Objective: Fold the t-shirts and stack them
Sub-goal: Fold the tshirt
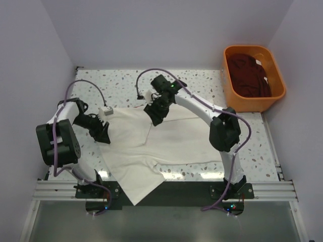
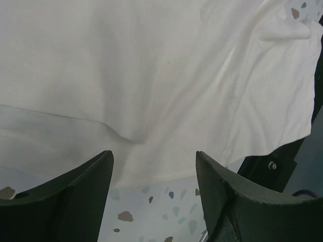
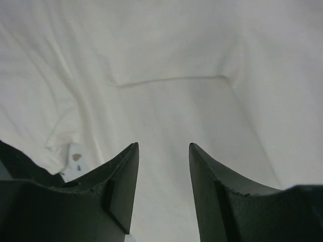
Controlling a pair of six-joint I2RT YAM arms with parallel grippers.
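Tub (image 1: pixel 251 104) with maroon t-shirt (image 1: pixel 250 75) inside; left gripper (image 2: pixel 154 156), right gripper (image 3: pixel 164 146) both agape, empty, at cream t-shirt (image 1: pixel 176 141).

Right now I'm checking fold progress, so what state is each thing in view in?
cream-white t-shirt, spread on the table, near corner hanging over the edge
orange tub, upright, holding a shirt
dark maroon t-shirt, crumpled in that tub, unfolded
left gripper, open, empty, over the cream shirt's edge
right gripper, open, empty, over the cream shirt
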